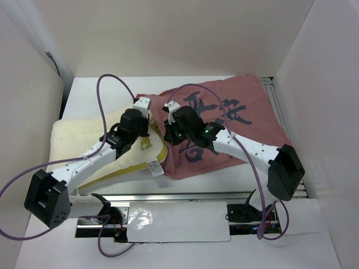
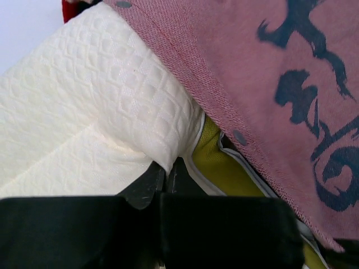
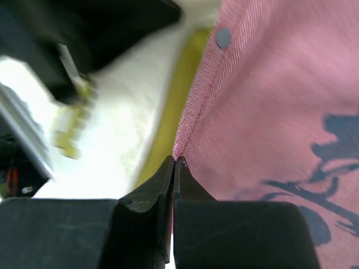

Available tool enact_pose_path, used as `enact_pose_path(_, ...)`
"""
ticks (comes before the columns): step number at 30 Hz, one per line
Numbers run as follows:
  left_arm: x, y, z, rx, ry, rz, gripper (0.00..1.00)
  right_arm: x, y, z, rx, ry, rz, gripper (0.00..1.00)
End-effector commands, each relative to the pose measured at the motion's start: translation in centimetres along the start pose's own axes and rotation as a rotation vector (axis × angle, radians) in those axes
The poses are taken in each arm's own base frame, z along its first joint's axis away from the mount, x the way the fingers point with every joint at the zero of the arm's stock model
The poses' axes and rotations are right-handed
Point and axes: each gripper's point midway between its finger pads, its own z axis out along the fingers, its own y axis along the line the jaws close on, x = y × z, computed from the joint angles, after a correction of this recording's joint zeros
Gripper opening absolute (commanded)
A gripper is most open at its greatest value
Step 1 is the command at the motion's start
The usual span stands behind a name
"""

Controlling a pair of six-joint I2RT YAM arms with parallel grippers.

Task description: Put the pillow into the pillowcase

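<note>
The cream-white pillow (image 1: 84,140) with yellow edging lies at the left of the table, its right end meeting the open mouth of the dull pink pillowcase (image 1: 247,123) with dark calligraphy. My left gripper (image 1: 147,115) is shut on a fold of the pillow's white cover (image 2: 140,117), right beside the pillowcase hem (image 2: 224,112). My right gripper (image 1: 171,131) is shut on the pillowcase's hem edge (image 3: 193,112); the pillow's yellow side (image 3: 174,112) shows just left of it. The pillow's yellow side also shows under the hem in the left wrist view (image 2: 224,168).
White walls (image 1: 314,67) enclose the table on three sides. A metal rail (image 1: 185,197) and a white sheet (image 1: 174,221) lie at the near edge between the arm bases. Purple cables (image 1: 104,95) loop over both arms.
</note>
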Motion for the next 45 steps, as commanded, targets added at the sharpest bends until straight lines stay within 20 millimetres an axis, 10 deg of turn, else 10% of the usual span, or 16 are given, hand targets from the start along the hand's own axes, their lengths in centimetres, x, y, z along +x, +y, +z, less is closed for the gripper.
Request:
enact_pose_path(1, -8.3, 0.1, -0.3, 0.037, -0.278, -0.029, 0.0, 0.6, -0.4, -0.1, 0.008, 0.048, 0.027, 0.0)
enact_pose_path(14, -7.1, 4.6, 5.1, -0.263, -0.325, -0.206, 0.0, -0.5, 2.6, -1.5, -0.176, 0.055, 0.034, 0.0)
enact_pose_path(22, -6.8, 0.4, 4.1, -0.111, -0.302, -0.344, 0.0, -2.6, 3.4, -1.5, -0.257, -0.016, 0.112, 0.0)
enact_pose_path(29, -4.5, 2.1, 4.2, -0.291, -0.297, -0.624, 0.0, -5.7, 6.2, -2.4, -0.513, -0.07, 0.244, 0.0)
enact_pose_path(39, -3.4, -1.3, 5.1, -0.396, -0.137, -0.635, 0.01, -4.1, 4.3, -0.4, -0.43, -0.041, 0.348, 0.0)
enact_pose_path(42, -3.2, -0.3, 1.9, -0.374, -0.102, -0.559, 0.57, -2.7, 2.2, 0.4, -0.353, -0.028, 0.384, 0.0)
enact_pose_path(43, -2.4, 0.1, 1.0, -0.359, -0.06, -0.512, 0.93, -2.5, 2.0, 0.5, -0.341, -0.022, 0.389, 0.0)
enact_pose_path(45, -2.9, 1.3, -1.2, -0.341, -0.045, -0.498, 1.0, -1.8, 0.7, 0.9, -0.307, -0.011, 0.401, 0.0)
